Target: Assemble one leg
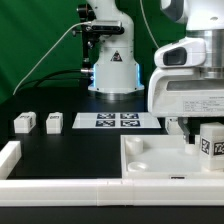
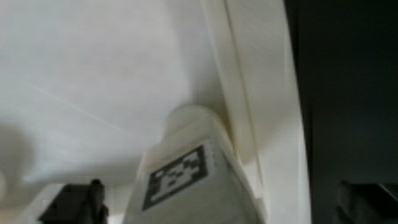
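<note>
Wrist view shows the claw (image 2: 214, 203) spread wide around a leg (image 2: 187, 160) standing in the tabletop's (image 1: 150, 160) corner by the rim, apparently just seated; closing on the leg again looks next.

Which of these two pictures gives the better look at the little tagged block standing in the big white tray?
The wrist view. The leg fills the middle of that picture, its tag sharp, set against the tabletop's raised rim. The exterior view shows the leg only at its right edge, partly cut off, just below the gripper.
</note>
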Motion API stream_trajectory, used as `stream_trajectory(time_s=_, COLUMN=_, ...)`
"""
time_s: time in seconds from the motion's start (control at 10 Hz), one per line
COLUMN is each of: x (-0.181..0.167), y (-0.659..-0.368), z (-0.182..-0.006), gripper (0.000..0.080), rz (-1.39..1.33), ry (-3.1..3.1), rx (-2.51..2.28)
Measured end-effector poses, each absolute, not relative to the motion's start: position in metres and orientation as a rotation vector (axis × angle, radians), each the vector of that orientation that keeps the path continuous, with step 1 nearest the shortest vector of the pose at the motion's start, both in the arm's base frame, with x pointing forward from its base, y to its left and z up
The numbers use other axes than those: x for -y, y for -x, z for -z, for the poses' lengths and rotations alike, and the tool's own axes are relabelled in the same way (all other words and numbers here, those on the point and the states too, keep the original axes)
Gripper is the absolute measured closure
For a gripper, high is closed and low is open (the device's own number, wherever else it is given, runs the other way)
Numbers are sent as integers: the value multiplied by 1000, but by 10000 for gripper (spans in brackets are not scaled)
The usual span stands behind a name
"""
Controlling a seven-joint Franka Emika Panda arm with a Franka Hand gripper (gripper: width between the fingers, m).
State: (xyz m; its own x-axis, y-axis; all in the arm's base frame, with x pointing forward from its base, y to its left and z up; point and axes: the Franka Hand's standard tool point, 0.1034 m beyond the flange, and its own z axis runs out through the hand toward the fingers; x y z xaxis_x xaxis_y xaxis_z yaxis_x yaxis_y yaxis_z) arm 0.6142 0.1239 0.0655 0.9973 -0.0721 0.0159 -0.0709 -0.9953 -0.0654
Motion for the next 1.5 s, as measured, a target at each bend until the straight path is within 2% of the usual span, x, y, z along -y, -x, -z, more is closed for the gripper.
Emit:
stream_trajectory(time_s=0.4, x=-121, y=-615, z=-65, gripper=151, rz=47, ry=3059, rx=505)
stream_trajectory(time_s=0.6, x=-121, y=-615, z=-65, gripper=153, rz=47, ry=3055, rx=521)
stream_trajectory(time_s=0.7, x=-121, y=-615, z=-65, gripper=326, rz=47, ry=3055, rx=521)
stream_trajectory(time_s=0.8, x=-121, y=-615, z=-65, gripper=326, rz=47, ry=3055, rx=521)
stream_trajectory(time_s=0.9, x=-121, y=-615, z=-65, gripper=510, rz=47, ry=3055, rx=521)
stream_trajectory(time_s=1.3, x=-121, y=-615, z=-65, gripper=508, rz=46, ry=3060, rx=490)
stream_trajectory(time_s=1.5, x=-122, y=-614, z=-65, gripper=507, rz=39, ry=3085, rx=206)
